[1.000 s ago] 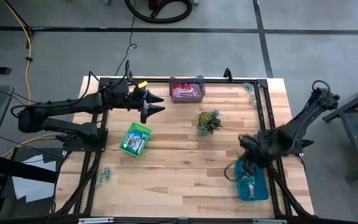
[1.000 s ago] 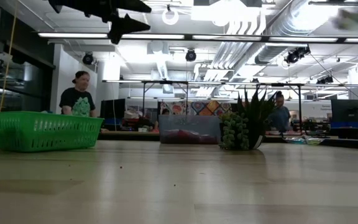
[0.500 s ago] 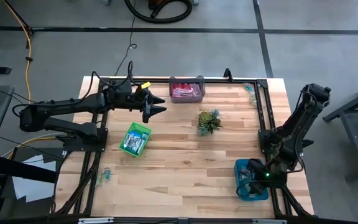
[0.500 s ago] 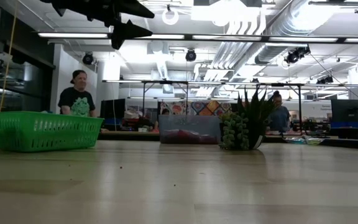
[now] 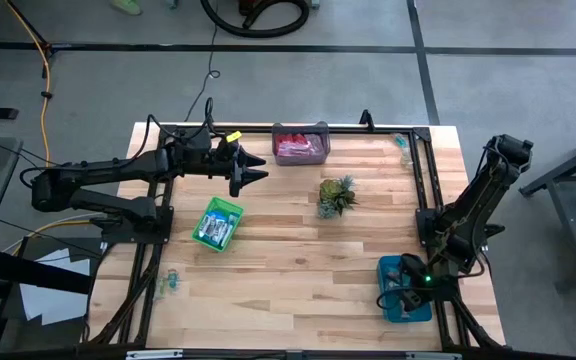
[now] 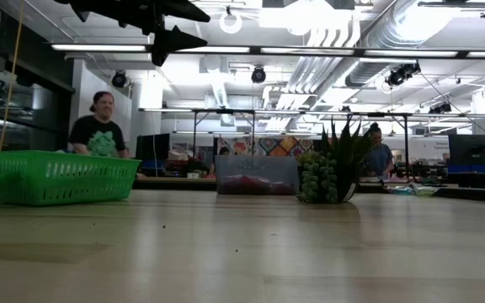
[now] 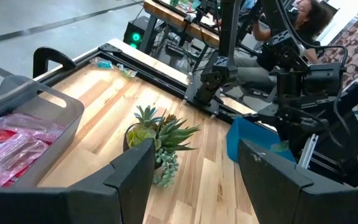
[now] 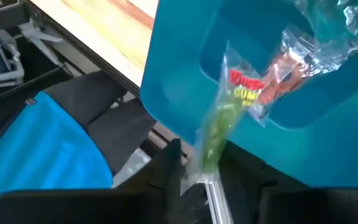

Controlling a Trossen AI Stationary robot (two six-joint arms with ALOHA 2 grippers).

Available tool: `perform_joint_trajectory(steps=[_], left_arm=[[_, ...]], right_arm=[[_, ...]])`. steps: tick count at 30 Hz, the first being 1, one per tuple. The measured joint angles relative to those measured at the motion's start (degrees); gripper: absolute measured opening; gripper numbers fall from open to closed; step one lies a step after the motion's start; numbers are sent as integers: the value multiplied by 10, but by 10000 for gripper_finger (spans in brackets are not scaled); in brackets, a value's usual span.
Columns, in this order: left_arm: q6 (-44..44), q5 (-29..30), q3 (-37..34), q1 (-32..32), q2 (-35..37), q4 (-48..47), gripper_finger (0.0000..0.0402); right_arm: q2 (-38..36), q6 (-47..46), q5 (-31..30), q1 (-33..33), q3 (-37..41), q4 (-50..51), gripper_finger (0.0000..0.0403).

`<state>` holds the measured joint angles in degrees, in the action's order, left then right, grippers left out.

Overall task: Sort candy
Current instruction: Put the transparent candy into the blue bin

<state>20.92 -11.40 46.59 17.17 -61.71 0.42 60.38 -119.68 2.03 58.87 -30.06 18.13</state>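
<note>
The candy lies sorted in bins: blue-and-white pieces in the green basket (image 5: 217, 222), pink and red ones in the grey bin (image 5: 300, 145), clear ones in the teal bin (image 5: 408, 305). My right gripper (image 5: 400, 287) hangs over the teal bin (image 8: 241, 56) at the near right corner, opening around one clear-and-green candy (image 8: 229, 109). My left gripper (image 5: 255, 170) hovers open, high above the table between the basket and the grey bin (image 7: 23, 118). Loose candies lie at the near left edge (image 5: 173, 282) and in the far right corner (image 5: 401, 142). My right gripper has the green end (image 8: 209, 155) of the candy's wrapper between its two parting fingers (image 8: 173, 163). The candy reaches out past the fingertips over the teal bin's inside, with its printed end (image 8: 244, 93) farthest from the fingers. Whether that far end touches the bin's floor, I cannot tell.
A small spiky green plant (image 5: 336, 195) stands mid-table, right of centre; it also shows in the low view (image 6: 331, 168). The black frame rails run along the table's left and right edges (image 5: 423, 190). People stand in the room beyond the table (image 6: 99, 135).
My right gripper has swung from above the table near the teal bin's far side toward the near right corner and down over the bin, then settled there. The left arm has kept still. A person in the background has shifted.
</note>
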Motion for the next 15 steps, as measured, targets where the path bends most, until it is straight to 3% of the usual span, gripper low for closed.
perform_joint_trajectory(steps=[9, 15], left_arm=[[0, 0, 0, 0, 0, 0, 216], [0, 0, 0, 0, 0, 0, 216]], right_arm=[[0, 60, 5, 0, -15, -17, 209], [-1, 110, -31, 0, -43, -40, 243]])
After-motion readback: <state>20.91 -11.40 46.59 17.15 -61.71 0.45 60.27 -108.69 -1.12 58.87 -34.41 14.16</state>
